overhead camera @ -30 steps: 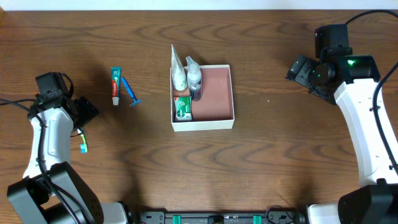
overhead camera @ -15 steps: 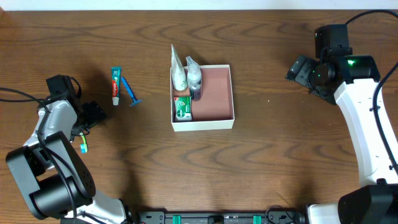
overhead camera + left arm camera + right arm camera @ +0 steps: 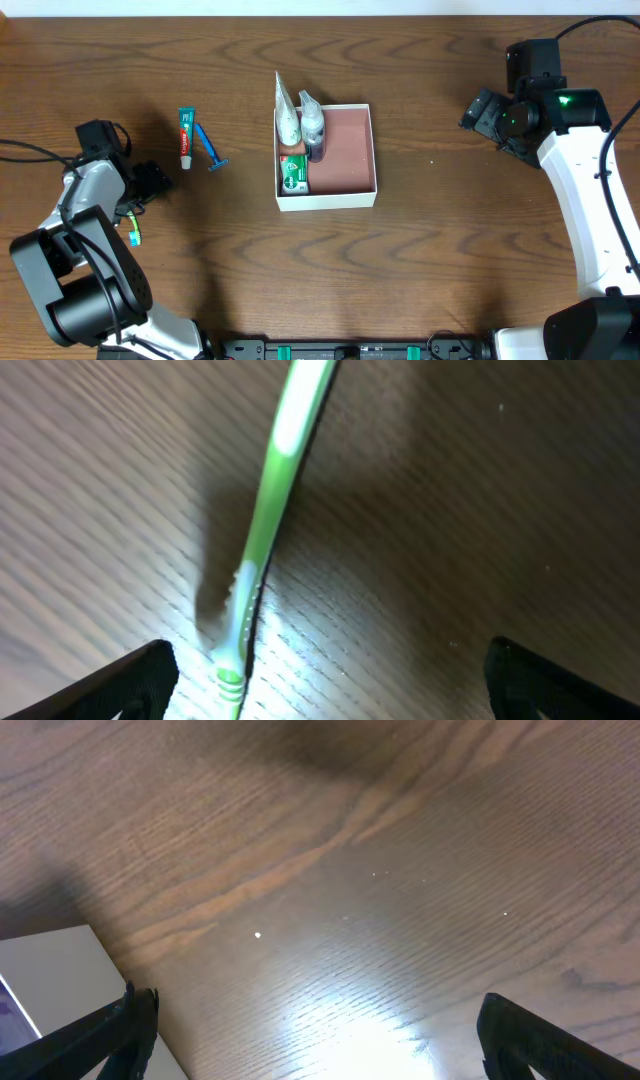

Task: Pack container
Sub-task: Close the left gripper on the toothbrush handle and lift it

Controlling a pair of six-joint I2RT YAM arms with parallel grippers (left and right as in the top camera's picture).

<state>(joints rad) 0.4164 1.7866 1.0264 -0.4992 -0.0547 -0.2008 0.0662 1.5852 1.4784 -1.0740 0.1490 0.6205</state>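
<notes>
Two arms flank the desk [image 3: 450, 280]; left jaws and right jaws both stand spread wide, holding nothing. Mid-desk sits the container [image 3: 330, 203], its left side already holding a tube [image 3: 287, 110], a bottle [image 3: 313, 125] and a green box [image 3: 293, 172]. It looks light and stiff but thin-walled, and likely to slide if nudged. If it must be moved, pinch one wall at the rim. Left of it lie a toothpaste [image 3: 185, 137], a razor [image 3: 211, 148] and, under the left jaws, a toothbrush [image 3: 262, 550].
</notes>
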